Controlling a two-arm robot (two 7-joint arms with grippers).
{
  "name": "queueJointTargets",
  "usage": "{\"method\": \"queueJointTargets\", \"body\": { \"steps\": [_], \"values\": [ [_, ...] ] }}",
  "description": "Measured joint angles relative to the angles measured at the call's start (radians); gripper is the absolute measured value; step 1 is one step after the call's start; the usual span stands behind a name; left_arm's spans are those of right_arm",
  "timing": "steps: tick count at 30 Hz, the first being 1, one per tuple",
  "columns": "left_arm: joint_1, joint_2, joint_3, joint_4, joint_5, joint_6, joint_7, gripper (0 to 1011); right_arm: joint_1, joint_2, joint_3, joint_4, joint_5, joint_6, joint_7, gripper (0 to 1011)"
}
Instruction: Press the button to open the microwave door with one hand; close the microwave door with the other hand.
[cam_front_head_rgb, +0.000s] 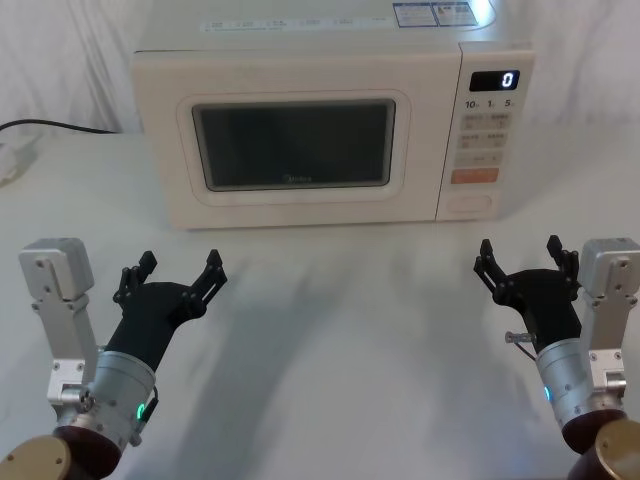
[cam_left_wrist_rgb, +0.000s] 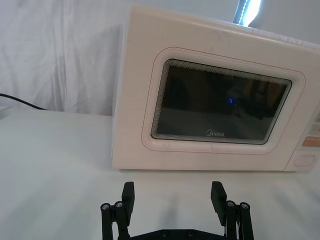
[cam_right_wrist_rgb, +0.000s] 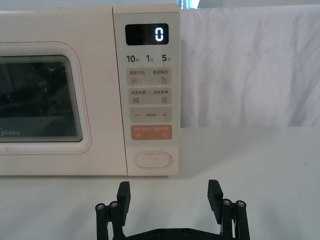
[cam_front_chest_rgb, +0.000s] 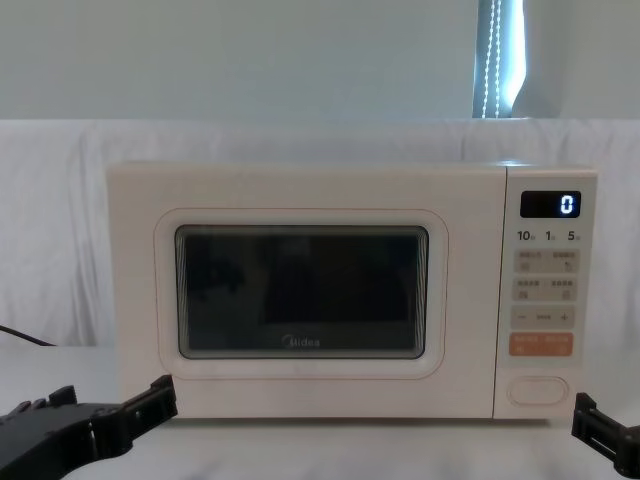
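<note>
A: Your door (cam_front_head_rgb: 295, 145) is flush shut at the desk's (cam_front_head_rgb: 340, 330) back, button (cam_front_head_rgb: 470, 204) low on the panel.

B: Left pincer (cam_front_head_rgb: 180, 276) and right pincer (cam_front_head_rgb: 525, 256) both spread, holding nothing, well short of it

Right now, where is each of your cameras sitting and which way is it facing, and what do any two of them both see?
Head view: high up, looking forward and down at the microwave door; left gripper and right gripper show, open, above the table.
Chest view: low, facing the door head-on; gripper tips at the lower corners.
Left wrist view: behind the left gripper, facing the door.
Right wrist view: behind the right gripper, facing the button.
Shared: chest and right wrist views both show the button.
</note>
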Motion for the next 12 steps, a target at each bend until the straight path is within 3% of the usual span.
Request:
{"method": "queueJointTargets", "body": {
  "steps": [12],
  "values": [
    [0.0, 0.0, 0.0, 0.0, 0.0, 0.0, 0.0, 1001, 0.0, 0.0, 0.0, 0.0, 0.0, 0.0, 0.0, 1002]
  ]
}}
